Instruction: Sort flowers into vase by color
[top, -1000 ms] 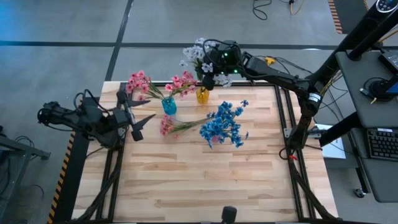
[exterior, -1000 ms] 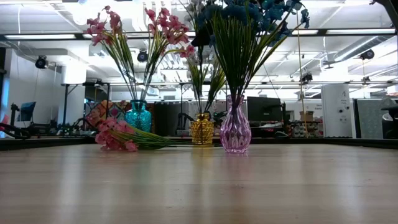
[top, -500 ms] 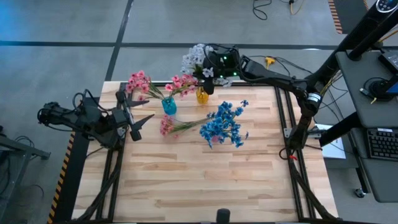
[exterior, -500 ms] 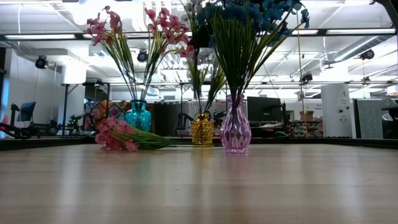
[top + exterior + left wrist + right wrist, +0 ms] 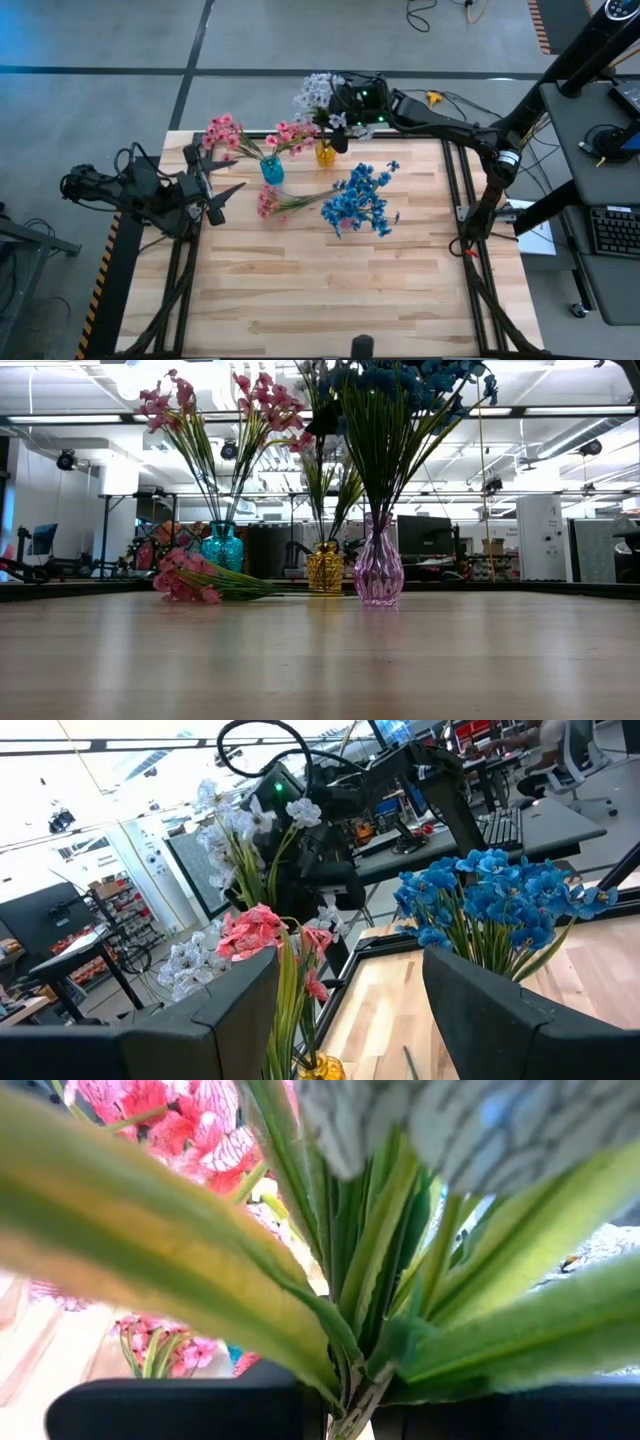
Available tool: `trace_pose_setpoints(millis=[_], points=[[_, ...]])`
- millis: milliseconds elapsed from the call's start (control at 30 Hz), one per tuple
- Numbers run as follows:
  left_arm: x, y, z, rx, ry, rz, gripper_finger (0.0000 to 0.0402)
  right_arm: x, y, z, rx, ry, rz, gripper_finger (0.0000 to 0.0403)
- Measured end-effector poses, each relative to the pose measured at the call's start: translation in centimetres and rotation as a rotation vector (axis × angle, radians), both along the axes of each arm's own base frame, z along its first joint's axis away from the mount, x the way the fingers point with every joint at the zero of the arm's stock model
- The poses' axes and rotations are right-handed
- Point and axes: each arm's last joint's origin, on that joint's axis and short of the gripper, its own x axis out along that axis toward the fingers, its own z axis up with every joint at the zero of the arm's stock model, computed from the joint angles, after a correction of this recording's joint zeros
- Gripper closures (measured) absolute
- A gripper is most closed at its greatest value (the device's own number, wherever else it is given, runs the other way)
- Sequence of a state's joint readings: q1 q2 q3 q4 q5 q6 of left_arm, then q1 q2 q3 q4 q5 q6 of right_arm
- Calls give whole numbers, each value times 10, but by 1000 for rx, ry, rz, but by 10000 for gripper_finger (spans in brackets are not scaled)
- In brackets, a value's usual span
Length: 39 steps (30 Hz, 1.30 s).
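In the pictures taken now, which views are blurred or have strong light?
Right wrist view: the white flower spray fills the frame, too near and blurred. Left wrist view: bright, washed-out background behind the white blooms. Low view: ceiling lights glare; table reflects softly. High view: even light.

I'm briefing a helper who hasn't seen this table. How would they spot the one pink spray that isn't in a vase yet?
Start at the teal vase near the wooden table's far edge. Just in front of it, between that vase and the blue flowers, the loose pink spray lies flat on the wood. Unlike every other bunch, which stands upright in a vase, it lies on its side.
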<state>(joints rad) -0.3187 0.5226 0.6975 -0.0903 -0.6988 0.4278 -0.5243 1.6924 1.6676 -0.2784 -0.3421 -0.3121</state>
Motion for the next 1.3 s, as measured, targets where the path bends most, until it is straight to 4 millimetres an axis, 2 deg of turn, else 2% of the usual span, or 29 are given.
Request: trace_pose_setpoints(millis=[700, 933, 1300], points=[[0, 0, 0, 1, 3, 0, 171, 3, -5, -9, -39, 31, 0, 370], [0, 0, 0, 1, 3, 0, 171, 2, -6, -19, -38, 55, -18, 370], [0, 0, 0, 2, 4, 0, 171, 1, -8, -20, -42, 51, -26, 369]])
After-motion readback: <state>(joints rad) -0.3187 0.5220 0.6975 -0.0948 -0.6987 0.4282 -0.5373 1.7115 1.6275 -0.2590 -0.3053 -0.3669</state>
